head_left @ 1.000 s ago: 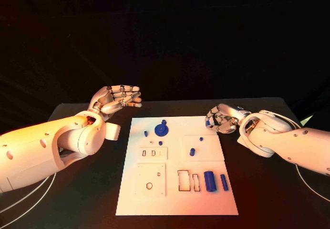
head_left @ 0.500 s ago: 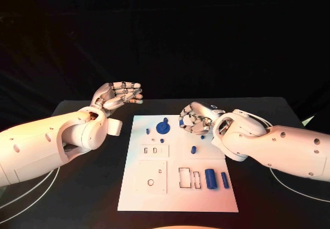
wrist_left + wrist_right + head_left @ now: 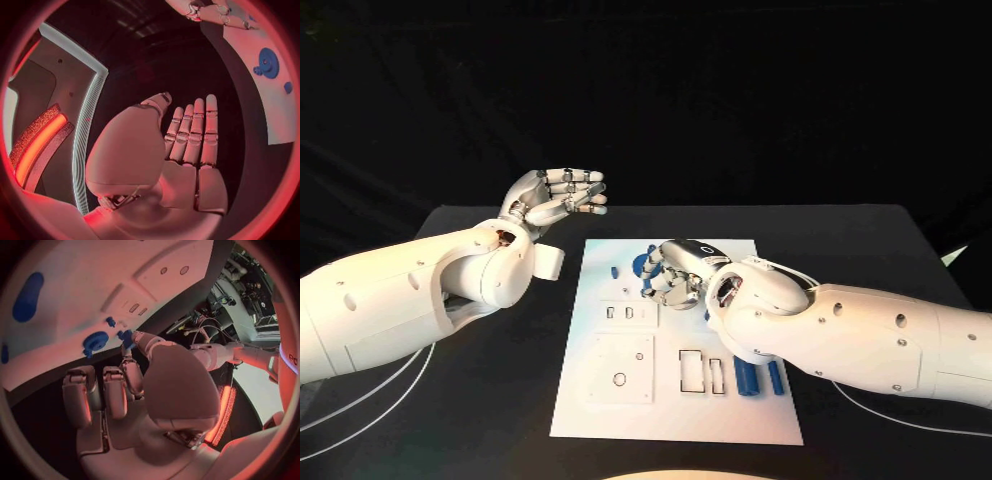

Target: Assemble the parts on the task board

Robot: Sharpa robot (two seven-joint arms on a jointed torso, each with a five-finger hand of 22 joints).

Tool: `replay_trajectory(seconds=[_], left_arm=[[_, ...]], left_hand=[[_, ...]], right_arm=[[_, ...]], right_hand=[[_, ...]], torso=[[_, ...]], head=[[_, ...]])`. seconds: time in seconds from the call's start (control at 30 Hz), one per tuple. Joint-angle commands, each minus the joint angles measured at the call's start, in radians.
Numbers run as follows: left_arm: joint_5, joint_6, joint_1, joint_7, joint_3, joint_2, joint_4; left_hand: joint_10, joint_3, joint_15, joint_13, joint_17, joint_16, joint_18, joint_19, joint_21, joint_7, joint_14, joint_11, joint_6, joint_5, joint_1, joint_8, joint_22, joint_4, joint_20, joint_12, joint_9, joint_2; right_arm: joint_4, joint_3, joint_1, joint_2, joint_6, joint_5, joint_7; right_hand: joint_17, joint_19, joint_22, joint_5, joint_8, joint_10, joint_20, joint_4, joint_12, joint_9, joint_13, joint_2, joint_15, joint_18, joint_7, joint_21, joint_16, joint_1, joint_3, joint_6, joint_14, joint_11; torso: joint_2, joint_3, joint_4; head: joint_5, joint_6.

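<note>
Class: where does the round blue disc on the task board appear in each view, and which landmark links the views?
Head view: round blue disc at the board's far end, partly behind the right hand.
Left wrist view: on the board, beyond the left hand's fingertips.
Right wrist view: beside the small blue part the right hand pinches.
Shared landmark: the white task board.

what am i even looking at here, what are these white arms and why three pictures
It is a robot with two white arms, each ending in a silver robot hand. One camera on its head looks down at the black table; the round pictures come from cameras at each wrist. A white board carries small blue parts, such as a gear and two cylinders. The left robot hand is raised off the board, open and holding nothing. The right robot hand reaches over the board near the gear; whether it holds a part is unclear.
</note>
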Motion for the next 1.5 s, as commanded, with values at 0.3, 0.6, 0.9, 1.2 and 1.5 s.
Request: replay_trajectory(seconds=[0.3,0.6,0.9,1.2,1.5], left_arm=[[0.003,0.017,0.001,0.007,0.001,0.003,0.006],[0.003,0.018,0.001,0.006,0.001,0.002,0.007],[0.003,0.019,0.001,0.005,0.001,0.0,0.007],[0.003,0.02,0.001,0.004,0.0,-0.001,0.006],[0.003,0.021,0.001,0.003,0.0,-0.001,0.006]], left_hand=[[-0.007,0.007,0.001,0.0,0.001,0.005,0.005,-0.005,0.004,0.036,-0.004,0.004,-0.008,-0.004,-0.011,-0.004,0.001,0.001,-0.001,-0.003,0.0,0.001],[-0.007,0.007,0.001,0.0,0.001,0.005,0.005,-0.005,0.004,0.036,-0.004,0.004,-0.008,-0.004,-0.011,-0.004,0.001,0.001,-0.001,-0.003,0.0,0.001],[-0.007,0.007,0.001,0.0,0.001,0.005,0.005,-0.005,0.004,0.036,-0.004,0.004,-0.008,-0.004,-0.011,-0.004,0.001,0.001,-0.001,-0.003,0.0,0.001],[-0.007,0.007,0.001,0.0,0.001,0.005,0.005,-0.005,0.004,0.036,-0.004,0.004,-0.008,-0.004,-0.011,-0.004,0.001,0.001,-0.001,-0.003,0.0,0.001],[-0.007,0.007,0.001,0.0,0.001,0.005,0.005,-0.005,0.004,0.036,-0.004,0.004,-0.008,-0.004,-0.011,-0.004,0.001,0.001,-0.001,-0.003,0.0,0.001]], right_arm=[[-0.035,-0.008,-0.035,0.057,0.03,-0.078,-0.051],[-0.041,-0.01,-0.047,0.074,0.063,-0.095,-0.064],[-0.044,-0.011,-0.052,0.076,0.078,-0.104,-0.072],[-0.048,-0.012,-0.055,0.077,0.083,-0.109,-0.078],[-0.051,-0.012,-0.057,0.079,0.085,-0.11,-0.08]], right_hand=[[0.228,0.106,0.263,-0.001,0.048,0.005,0.001,-0.001,-0.001,0.034,0.023,-0.004,0.003,-0.014,-0.004,0.004,-0.003,-0.012,0.002,0.007,0.097,0.002],[0.226,0.106,0.263,-0.004,0.05,0.006,0.001,0.0,-0.002,0.034,0.024,-0.012,0.003,-0.014,-0.004,0.004,-0.004,-0.024,0.0,0.005,0.097,0.001],[0.227,0.106,0.263,-0.008,0.051,0.006,0.0,0.001,-0.002,0.034,0.025,-0.02,0.003,-0.014,-0.003,0.004,-0.004,-0.035,-0.002,0.003,0.097,0.001],[0.224,0.106,0.263,-0.012,0.051,0.001,0.001,0.003,-0.007,0.032,0.02,-0.03,0.003,-0.014,-0.002,0.004,-0.005,-0.046,-0.004,-0.002,0.097,0.003],[0.222,0.106,0.263,-0.034,0.051,-0.003,0.003,0.007,-0.011,0.029,0.018,-0.048,0.006,-0.014,0.002,0.004,-0.006,-0.066,-0.01,-0.012,0.096,0.006]], torso=[[0.002,0.0024,-0.0002],[0.002,0.0019,-0.0001],[0.001,0.002,0.0001],[0.001,0.0016,0.0008],[0.001,0.0017,0.0003]], head=[[0.005,-0.003],[0.007,-0.012],[0.009,-0.015],[0.01,-0.017],[0.011,-0.016]])
